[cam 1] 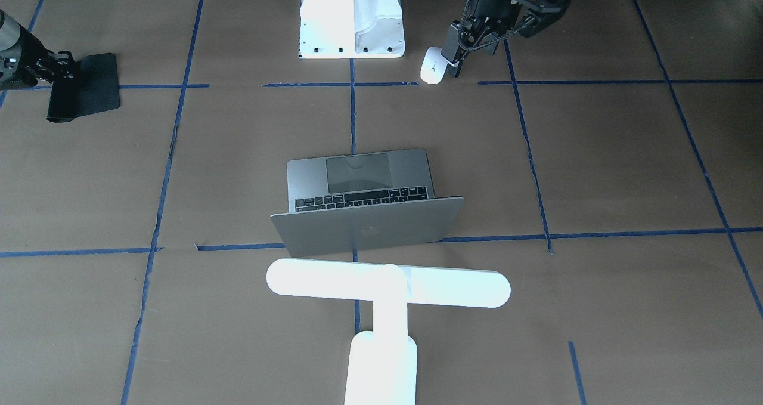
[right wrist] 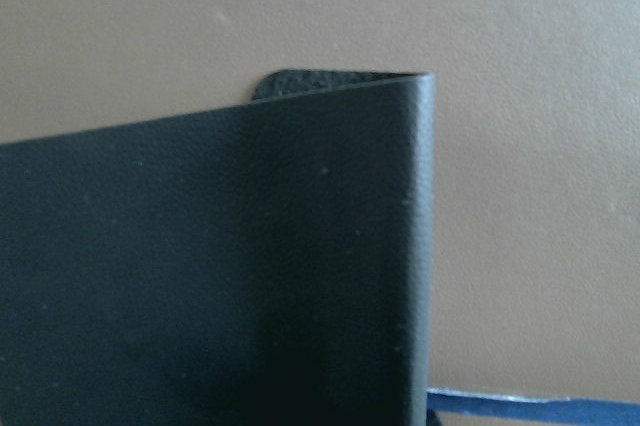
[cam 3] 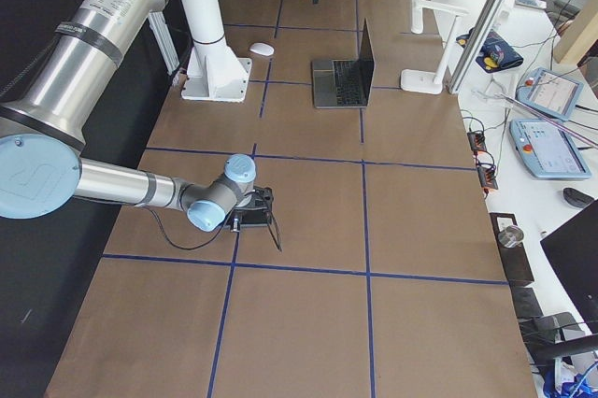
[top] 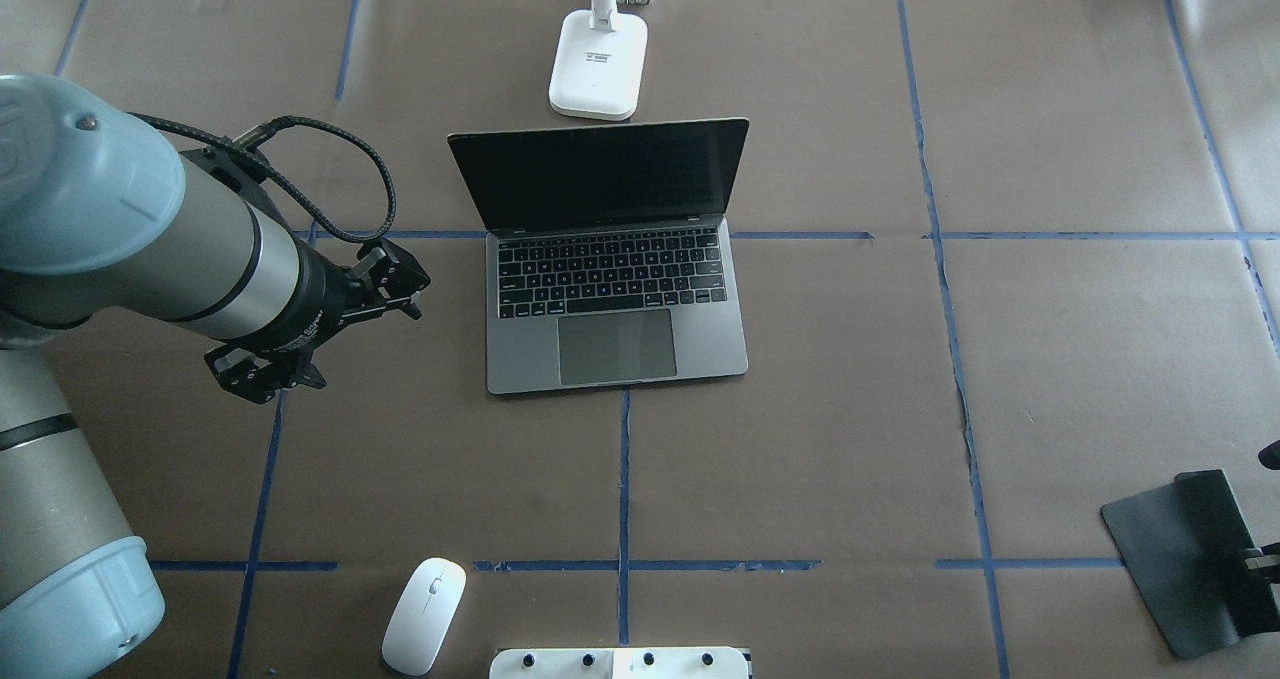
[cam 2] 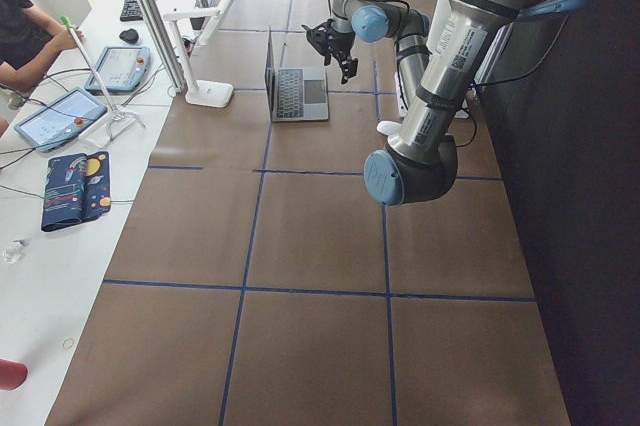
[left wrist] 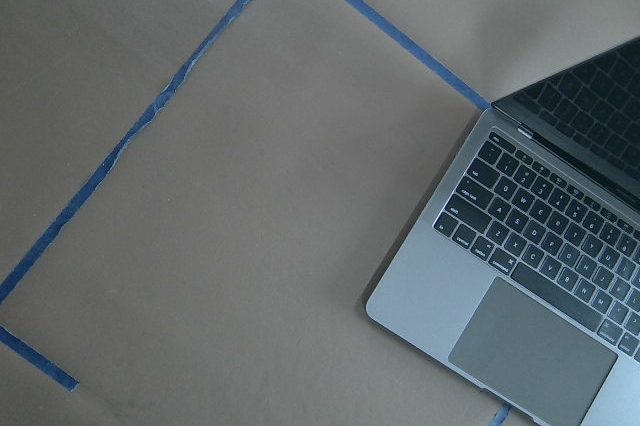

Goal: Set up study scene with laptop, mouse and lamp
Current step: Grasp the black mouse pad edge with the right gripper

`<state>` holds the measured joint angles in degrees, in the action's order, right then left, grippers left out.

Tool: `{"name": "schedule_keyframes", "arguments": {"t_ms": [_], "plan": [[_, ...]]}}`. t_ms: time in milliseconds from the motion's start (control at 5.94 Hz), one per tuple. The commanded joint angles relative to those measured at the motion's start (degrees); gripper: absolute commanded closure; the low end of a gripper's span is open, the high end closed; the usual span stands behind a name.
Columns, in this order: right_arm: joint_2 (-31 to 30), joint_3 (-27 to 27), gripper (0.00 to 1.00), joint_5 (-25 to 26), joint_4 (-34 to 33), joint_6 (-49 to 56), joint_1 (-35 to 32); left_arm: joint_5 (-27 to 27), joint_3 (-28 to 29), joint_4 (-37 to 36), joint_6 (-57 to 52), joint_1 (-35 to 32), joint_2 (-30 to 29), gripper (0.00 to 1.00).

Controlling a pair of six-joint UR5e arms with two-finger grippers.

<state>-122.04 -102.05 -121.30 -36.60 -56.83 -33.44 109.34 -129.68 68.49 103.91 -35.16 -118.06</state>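
Note:
The grey laptop [cam 1: 363, 184] [top: 615, 299] stands open at the table's middle, screen toward the robot. The white mouse [top: 424, 614] lies near the robot's base, on its left side [cam 1: 433, 66]. The white lamp [cam 1: 387, 286] stands behind the laptop, its base [top: 597, 64] at the far edge. My left gripper [top: 320, 344] hovers open and empty over bare table left of the laptop; its wrist view shows the laptop's corner [left wrist: 540, 266]. My right gripper [cam 1: 59, 74] is closing on the edge of a black mat [top: 1180, 549], which bends up in front of its wrist camera [right wrist: 200, 266].
The white boxy pedestal [cam 1: 351, 23] with bolt holes stands at the robot's side, next to the mouse. Blue tape lines [top: 625, 479] divide the brown table cover. Tablets and cables lie beyond the far edge [cam 3: 551, 146].

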Motion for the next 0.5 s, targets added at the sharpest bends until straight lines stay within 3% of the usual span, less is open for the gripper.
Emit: {"name": "schedule_keyframes", "arguments": {"t_ms": [0, 337], "plan": [[-0.21, -0.34, 0.99, 0.1, 2.39, 0.14, -0.4, 0.0, 0.04, -0.02, -0.03, 0.0, -0.07, 0.0], [-0.56, -1.48, 1.0, 0.18, 2.76, -0.03, -0.84, 0.0, 0.04, -0.02, 0.06, 0.0, -0.07, 0.0]]}}
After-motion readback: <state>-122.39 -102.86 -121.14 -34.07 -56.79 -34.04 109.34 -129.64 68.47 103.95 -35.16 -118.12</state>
